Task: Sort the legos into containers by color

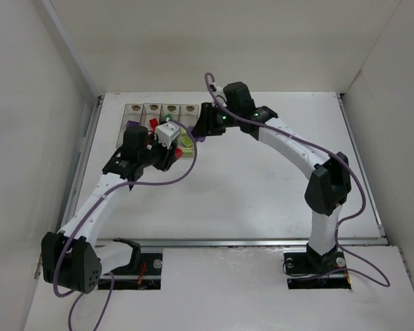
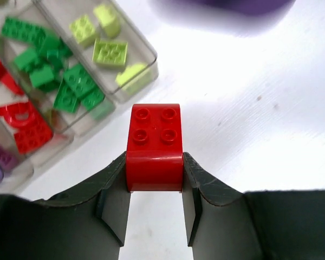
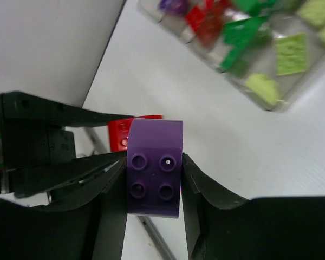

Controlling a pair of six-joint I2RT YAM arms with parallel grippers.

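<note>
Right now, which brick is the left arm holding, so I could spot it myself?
Find the row of clear bins on the white table, then the left gripper beside it. Clamped in it is a red brick with four studs; the right gripper holds a purple brick.

**One overhead, two close-ups**

The top camera looks down from high on the near side over the worktop [image 1: 262, 193]. Wrist cameras sit close behind the left claw [image 2: 154, 176] and right claw [image 3: 154, 181]. All three share the containers [image 1: 172, 110], perhaps farther off in the right's.
</note>
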